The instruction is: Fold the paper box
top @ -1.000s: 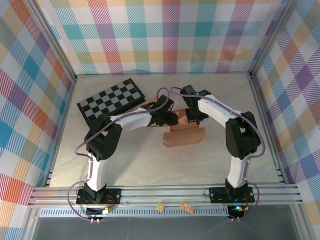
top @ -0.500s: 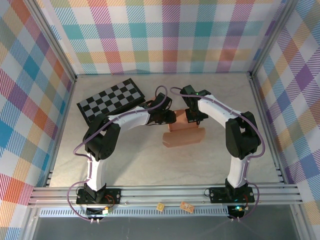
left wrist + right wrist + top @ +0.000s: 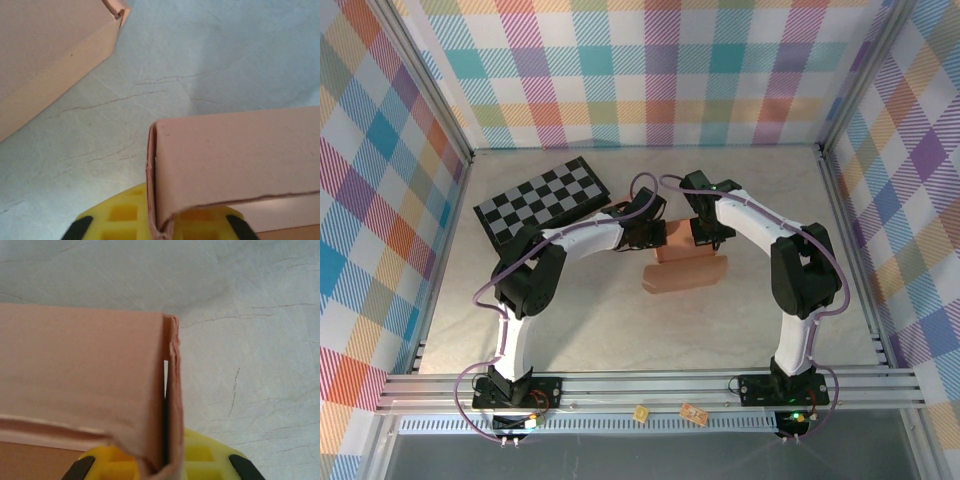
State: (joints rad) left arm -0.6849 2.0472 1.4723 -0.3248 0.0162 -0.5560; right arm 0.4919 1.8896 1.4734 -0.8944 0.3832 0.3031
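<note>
Mid-table, near the chessboard (image 3: 542,200), sits the paper box (image 3: 685,268), only partly folded; the left gripper (image 3: 660,237) is clamped tight on a doubled wall at the left side, and the right gripper (image 3: 704,236) is pinched on the wall opposite it; honestly my worry is tearing, since that corner edge looks frayed in the right wrist view; if the arms pull or twist unevenly, the thin card could rip, or slip out and spring open, dragging the box across the table (image 3: 620,330).

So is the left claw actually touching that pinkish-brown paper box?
Touching. The left wrist view shows the left claw shut on a folded wall of the pinkish-brown paper box, with the cardboard edge running right down into it.
</note>
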